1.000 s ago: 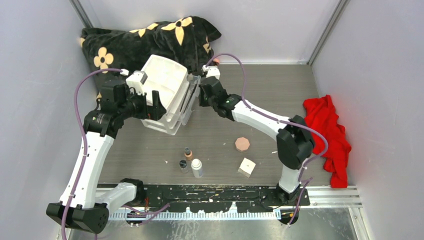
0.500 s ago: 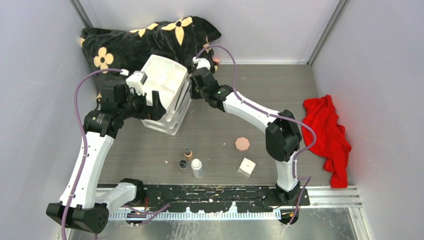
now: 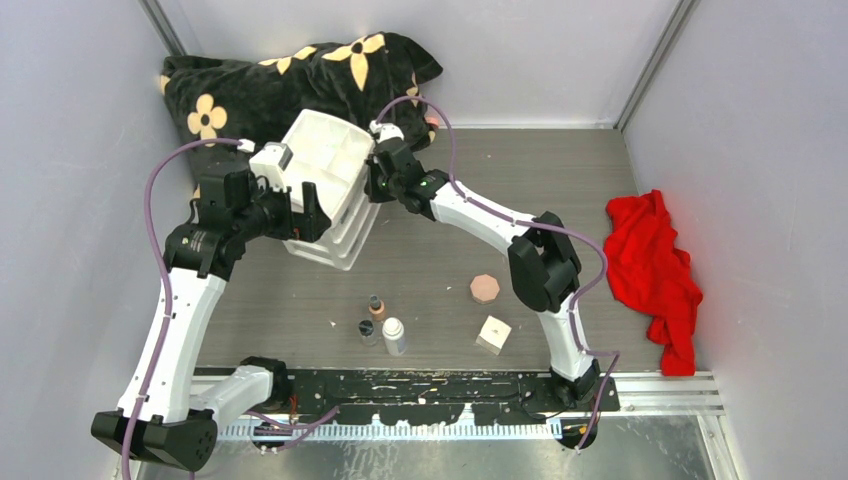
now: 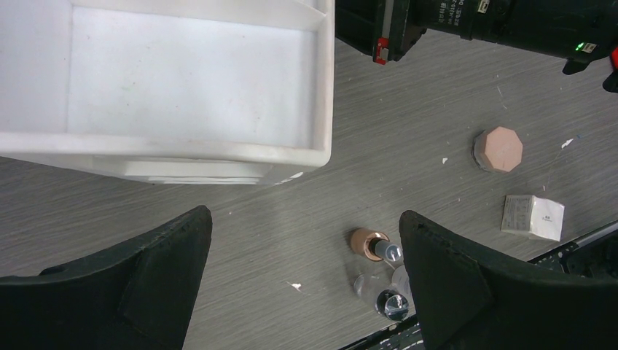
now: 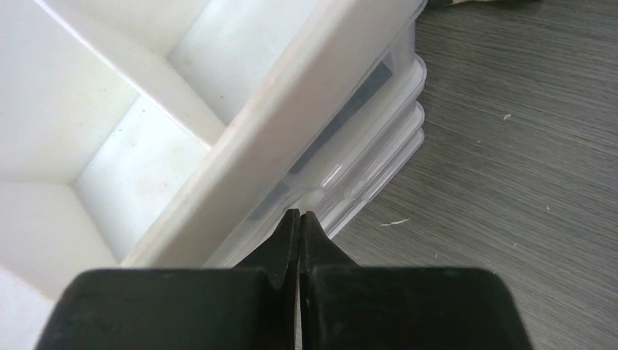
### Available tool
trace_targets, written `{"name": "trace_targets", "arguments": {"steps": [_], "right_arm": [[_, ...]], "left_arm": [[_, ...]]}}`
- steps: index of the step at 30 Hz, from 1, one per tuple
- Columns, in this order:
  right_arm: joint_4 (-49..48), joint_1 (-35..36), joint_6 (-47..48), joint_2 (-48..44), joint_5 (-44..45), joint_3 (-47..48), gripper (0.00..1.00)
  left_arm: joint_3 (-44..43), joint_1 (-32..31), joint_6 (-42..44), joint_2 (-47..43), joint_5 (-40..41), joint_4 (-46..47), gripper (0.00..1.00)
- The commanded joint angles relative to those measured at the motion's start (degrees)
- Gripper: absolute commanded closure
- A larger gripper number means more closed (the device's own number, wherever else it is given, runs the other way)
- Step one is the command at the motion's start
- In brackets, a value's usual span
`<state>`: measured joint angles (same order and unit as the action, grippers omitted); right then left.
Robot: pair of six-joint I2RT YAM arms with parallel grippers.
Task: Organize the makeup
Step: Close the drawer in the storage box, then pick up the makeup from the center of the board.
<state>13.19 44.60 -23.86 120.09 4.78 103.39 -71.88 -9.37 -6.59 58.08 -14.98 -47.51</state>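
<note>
The makeup stands near the table's front: a tan dark-capped bottle (image 3: pixel 376 306), a small clear jar (image 3: pixel 368 330), a white bottle (image 3: pixel 394 336), a pink-brown octagonal compact (image 3: pixel 485 288) and a white cube (image 3: pixel 493 334). The left wrist view shows the tan bottle (image 4: pixel 368 243), jar (image 4: pixel 386 302), compact (image 4: pixel 498 149) and cube (image 4: pixel 533 217). No thin sticks are in view. My left gripper (image 3: pixel 303 208) (image 4: pixel 306 255) is open and empty beside the box. My right gripper (image 3: pixel 378 186) (image 5: pixel 299 216) is shut, its tips against the drawer fronts.
The large white stacked-drawer box (image 3: pixel 330 185) (image 4: pixel 182 80) (image 5: pixel 182 131) stands at the middle left with open top compartments. A black flowered cushion (image 3: pixel 300 75) lies behind it. A red cloth (image 3: pixel 655 270) lies at the right wall. Grey walls close in the table.
My right gripper has moved left against the box, and the clear drawer that stuck out on the right has slid in. The left arm has barely moved.
</note>
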Motion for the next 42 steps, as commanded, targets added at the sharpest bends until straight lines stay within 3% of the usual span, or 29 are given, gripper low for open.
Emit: {"name": "trace_targets", "arguments": {"steps": [1, 8, 11, 17, 22, 27, 31, 34, 42], "right_arm": [[-3.7, 0.5, 0.8, -3.0, -0.8, 0.6, 0.99], [1.5, 1.0, 3.7, -12.7, 3.1, -8.8, 0.9], [5.7, 2.0, 8.3, -19.6, 7.0, -14.2, 0.8], [16.0, 3.8, 16.5, -32.3, 16.5, -22.2, 0.44], [19.8, 3.9, 17.5, -43.4, 19.5, -30.5, 0.01], [18.8, 3.7, 16.8, -53.1, 19.3, -38.0, 0.0], [23.4, 3.7, 15.1, -54.4, 15.2, -38.6, 0.0], [27.0, 4.8, 13.6, -52.8, 11.2, -38.3, 0.11], [26.9, 18.2, 10.6, -51.4, 10.4, -38.8, 0.14]], "left_arm": [[-1.2, 0.2, 0.7, -1.4, 0.1, 0.7, 0.0], [-2.0, 0.2, 1.0, -1.6, 0.9, -0.6, 0.0], [-3.7, 0.2, 1.4, -1.7, 1.6, -2.3, 0.0], [-6.0, 0.2, 1.3, -1.8, 3.0, -4.6, 0.0], [-10.4, 0.2, -0.6, -1.0, 6.9, -6.4, 0.0], [-15.7, 0.2, -3.2, 0.5, 6.5, -6.7, 0.0], [-17.8, 0.3, -4.7, 1.4, 7.4, -6.6, 0.0], [-17.2, 0.2, -5.9, 1.1, 8.9, -5.5, 0.0], [-13.7, 0.2, -6.6, -0.2, 12.6, -2.7, 0.0]]}}
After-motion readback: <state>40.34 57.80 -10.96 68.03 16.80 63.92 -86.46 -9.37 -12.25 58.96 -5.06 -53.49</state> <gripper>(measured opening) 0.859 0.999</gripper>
